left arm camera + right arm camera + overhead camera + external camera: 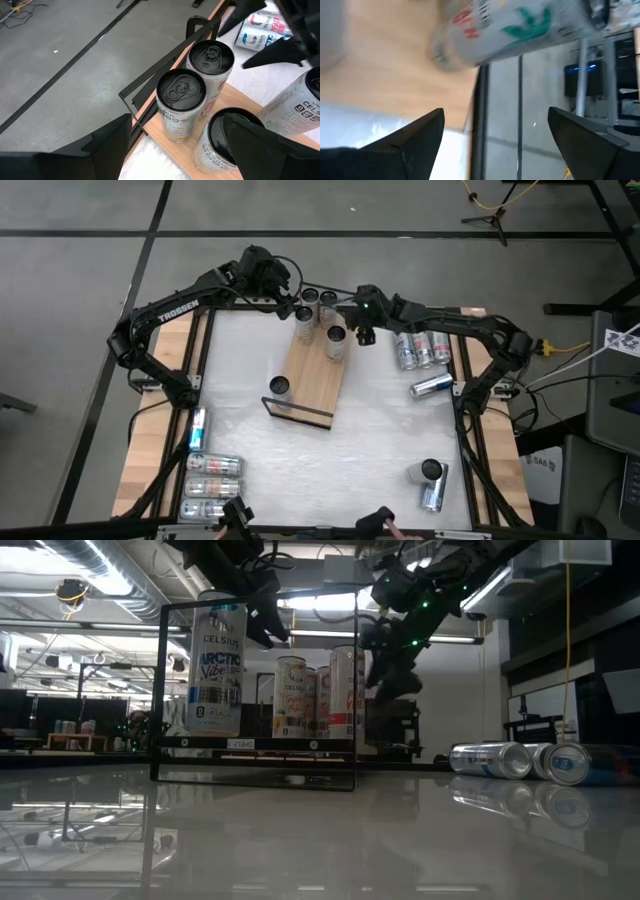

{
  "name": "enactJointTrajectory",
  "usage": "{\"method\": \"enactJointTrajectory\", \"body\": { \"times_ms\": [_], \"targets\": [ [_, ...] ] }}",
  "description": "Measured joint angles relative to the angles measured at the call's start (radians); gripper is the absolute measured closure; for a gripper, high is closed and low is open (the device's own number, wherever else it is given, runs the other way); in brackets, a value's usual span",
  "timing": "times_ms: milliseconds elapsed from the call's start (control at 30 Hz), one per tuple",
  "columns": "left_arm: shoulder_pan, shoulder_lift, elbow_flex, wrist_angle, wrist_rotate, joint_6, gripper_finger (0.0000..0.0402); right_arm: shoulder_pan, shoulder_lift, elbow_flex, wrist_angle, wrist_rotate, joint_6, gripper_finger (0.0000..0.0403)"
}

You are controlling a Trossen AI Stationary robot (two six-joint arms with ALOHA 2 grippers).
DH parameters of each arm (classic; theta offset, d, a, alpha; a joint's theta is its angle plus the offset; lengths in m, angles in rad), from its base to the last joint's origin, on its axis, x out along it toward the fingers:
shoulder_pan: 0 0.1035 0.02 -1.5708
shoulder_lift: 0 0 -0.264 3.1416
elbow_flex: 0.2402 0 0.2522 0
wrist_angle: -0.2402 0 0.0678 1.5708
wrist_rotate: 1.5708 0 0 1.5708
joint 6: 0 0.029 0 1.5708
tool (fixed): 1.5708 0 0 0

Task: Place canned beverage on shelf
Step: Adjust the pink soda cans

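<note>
On the near end of the shelf (310, 375), by its wire rail, one can (279, 388) stands alone. Spare cans lie on the table (340, 450): four along its near left edge (210, 485), one upright near the right corner (430, 472), more lying by the right edge (422, 350). At the shelf's far end stands a cluster of upright cans (181, 102).

Both grippers hang over that far end. The left gripper (283, 285) is above the cluster, jaws apart, holding nothing. The right gripper (362, 332) is just beside the can (336, 340) at the shelf's right edge, jaws also apart and empty; that can appears already set down.

The step in hand looks like releasing and backing away. To do it well, the right arm should lift straight up before swinging out, so its fingers clear the can's rim. The left should rise likewise, since the cans below it stand touching and one nudge could topple several.
</note>
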Motion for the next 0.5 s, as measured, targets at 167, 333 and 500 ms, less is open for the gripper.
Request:
{"method": "enactJointTrajectory", "body": {
  "times_ms": [167, 333, 500],
  "targets": [
    [0.0, 0.0, 0.0, 0.0, 0.0, 0.0, 0.0096, 0.038, -0.052, 0.0, -0.14, 0.015, 0.028, 0.005],
    [0.0, 0.0, 0.0, 0.0, 0.0, 0.0, 0.0096, 0.096, -0.1, 0.0, -0.27, 0.047, 0.101, 0.005],
    [0.0, 0.0, 0.0, 0.0, 0.0, 0.0, 0.0096, 0.162, -0.128, 0.0, -0.359, 0.077, 0.216, 0.005]
  ]
}}
